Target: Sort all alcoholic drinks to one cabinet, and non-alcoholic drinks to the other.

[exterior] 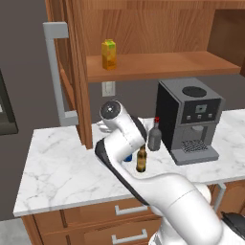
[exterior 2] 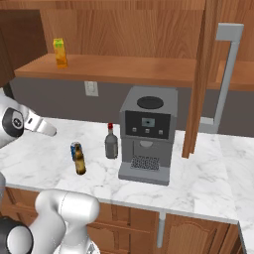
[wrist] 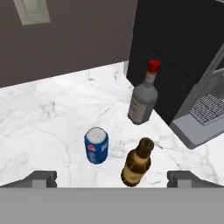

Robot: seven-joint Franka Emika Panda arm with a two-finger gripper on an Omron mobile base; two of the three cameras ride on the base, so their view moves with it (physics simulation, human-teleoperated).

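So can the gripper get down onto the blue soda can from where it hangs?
Probably yes. The open gripper hangs above the blue soda can, whose top is uncovered. The brown beer bottle stands close beside it, apart, so one finger may brush it.

— Where's your arm right now?

— In the left base view my arm climbs from the lower right and bends toward frame centre; in the right base view it sits at the left edge.

— And your gripper?

— My gripper is spread wide with nothing between its fingertips, low in the hand view.
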